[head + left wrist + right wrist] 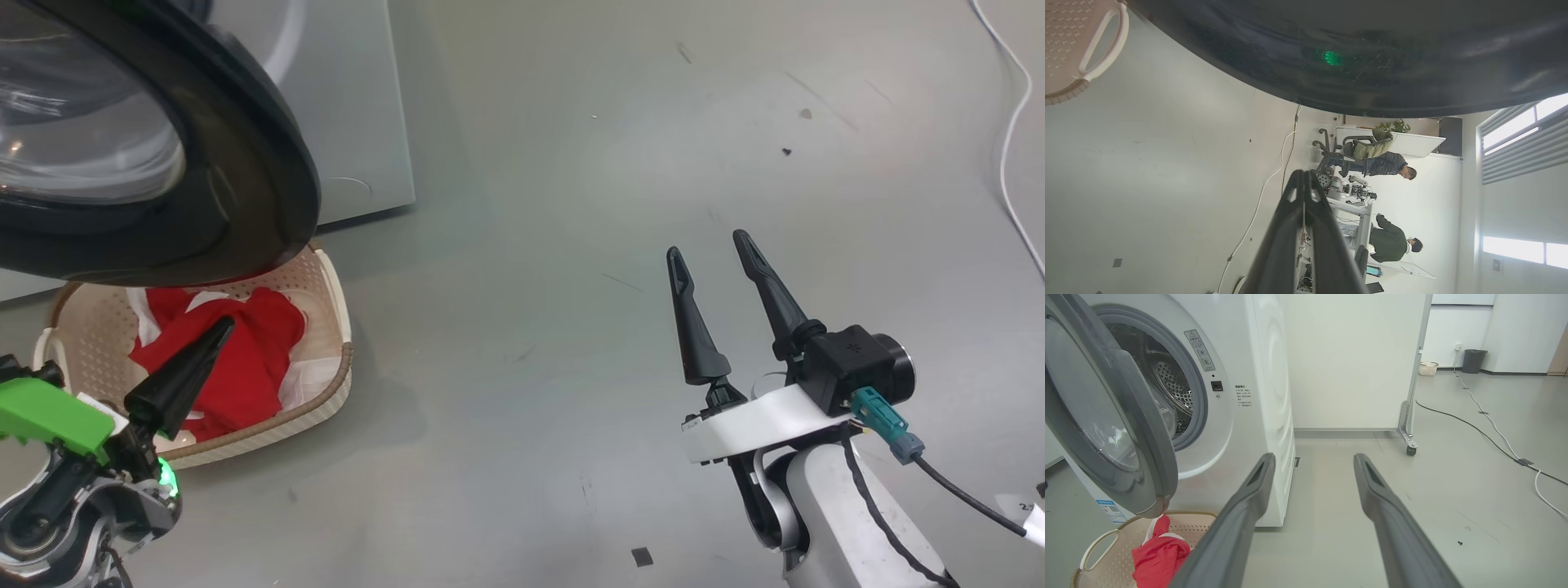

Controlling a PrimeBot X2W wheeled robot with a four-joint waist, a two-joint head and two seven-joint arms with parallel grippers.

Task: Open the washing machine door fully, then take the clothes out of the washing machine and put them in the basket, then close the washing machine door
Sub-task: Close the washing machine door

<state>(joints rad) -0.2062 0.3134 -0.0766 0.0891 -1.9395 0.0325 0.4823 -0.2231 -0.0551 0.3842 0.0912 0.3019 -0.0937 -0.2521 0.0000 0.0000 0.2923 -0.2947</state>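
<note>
You see the washing machine (1249, 375) standing on the floor (1331, 531), with its drum (1171, 384) exposed. The washing machine door (245, 188) stands open, its black rim hanging over the basket (333, 304). The basket sits on the floor just before the machine's front. The clothes (261, 343) lie inside the basket. The left tool (224, 325) is fully closed and empty, near the door's lower rim. The right tool (707, 245) is spread wide, holding nothing, well apart from the basket.

Head: steeply down onto basket (329, 282).
Left wrist: rolled sideways, close beneath door (1372, 61).
Right wrist: low, facing washing machine (1229, 428); shares basket with head.
</note>
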